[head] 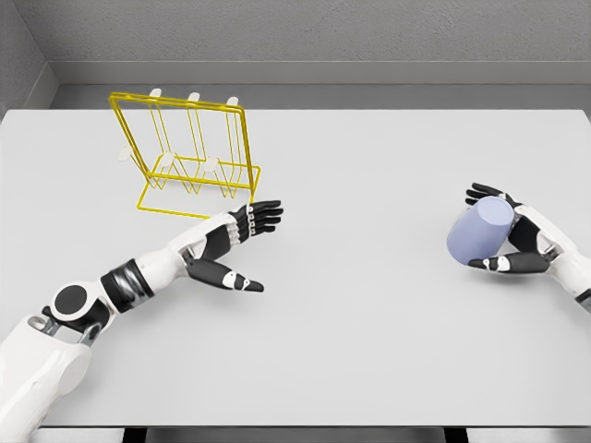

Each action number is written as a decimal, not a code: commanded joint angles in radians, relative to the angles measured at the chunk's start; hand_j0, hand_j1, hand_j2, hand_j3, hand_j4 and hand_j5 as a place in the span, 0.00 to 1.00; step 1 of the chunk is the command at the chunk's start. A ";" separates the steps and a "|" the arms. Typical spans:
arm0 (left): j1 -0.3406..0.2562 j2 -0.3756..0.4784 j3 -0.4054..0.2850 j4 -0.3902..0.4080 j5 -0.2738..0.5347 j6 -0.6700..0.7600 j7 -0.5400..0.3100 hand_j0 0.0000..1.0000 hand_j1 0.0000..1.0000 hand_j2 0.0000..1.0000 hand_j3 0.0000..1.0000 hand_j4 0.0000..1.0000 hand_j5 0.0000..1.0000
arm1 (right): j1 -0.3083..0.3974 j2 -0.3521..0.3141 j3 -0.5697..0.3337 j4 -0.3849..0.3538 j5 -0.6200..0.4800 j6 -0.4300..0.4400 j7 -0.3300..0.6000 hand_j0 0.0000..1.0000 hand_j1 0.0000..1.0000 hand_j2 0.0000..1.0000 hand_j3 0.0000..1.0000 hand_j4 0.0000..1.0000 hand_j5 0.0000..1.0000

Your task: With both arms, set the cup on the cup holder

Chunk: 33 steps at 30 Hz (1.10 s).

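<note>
Item 1: left hand [242,242]. It is seen over the near-left part of the grey table [369,351], its white arm entering from the near-left corner. The fingers [266,215] are stretched out flat and spread, the thumb is angled toward the near edge, and nothing is held.

Item 2: right hand [517,235]. It is placed close to the right edge, about midway between near and far edges. The fingers are curled around the cup, with the thumb below it and the fingertips showing above it.

Item 3: lavender-blue cup [479,233]. It is held in the right hand, tilted on its side, and is well apart from the left hand and the rack.

Item 4: yellow wire cup holder [189,152]. It stands upright toward the far-left corner, with pale-tipped pegs. It is just beyond the left fingertips and not touched. Bare tabletop lies between cup and holder.
</note>
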 commanded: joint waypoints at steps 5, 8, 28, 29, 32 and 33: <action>0.006 0.013 0.002 -0.007 0.007 -0.002 0.000 1.00 1.00 1.00 1.00 1.00 1.00 | -0.006 0.013 -0.001 0.001 -0.006 0.019 0.000 0.84 0.84 0.84 0.84 0.84 0.84; 0.006 0.030 0.003 -0.007 0.009 -0.003 0.000 1.00 1.00 1.00 1.00 1.00 1.00 | -0.006 0.013 0.001 0.001 -0.006 0.027 0.000 0.80 0.80 0.80 0.80 0.80 0.80; 0.009 0.033 0.002 -0.044 0.006 -0.005 0.000 1.00 1.00 1.00 1.00 1.00 1.00 | -0.044 0.010 -0.001 -0.012 -0.004 0.022 0.000 0.67 0.67 0.67 0.67 0.67 0.67; 0.012 0.035 0.000 -0.051 0.007 -0.005 0.000 1.00 1.00 1.00 1.00 1.00 1.00 | -0.051 0.010 -0.001 -0.013 -0.006 0.024 0.000 0.67 0.67 0.67 0.67 0.67 0.67; 0.034 0.036 0.000 -0.079 0.009 -0.042 0.000 1.00 1.00 1.00 1.00 1.00 1.00 | -0.064 0.010 -0.001 -0.021 -0.004 0.021 0.000 0.67 0.67 0.67 0.67 0.67 0.67; 0.040 0.038 0.000 -0.087 0.007 -0.055 0.000 1.00 1.00 1.00 1.00 1.00 1.00 | -0.069 0.010 -0.001 -0.025 -0.004 0.021 0.000 0.67 0.67 0.67 0.67 0.67 0.67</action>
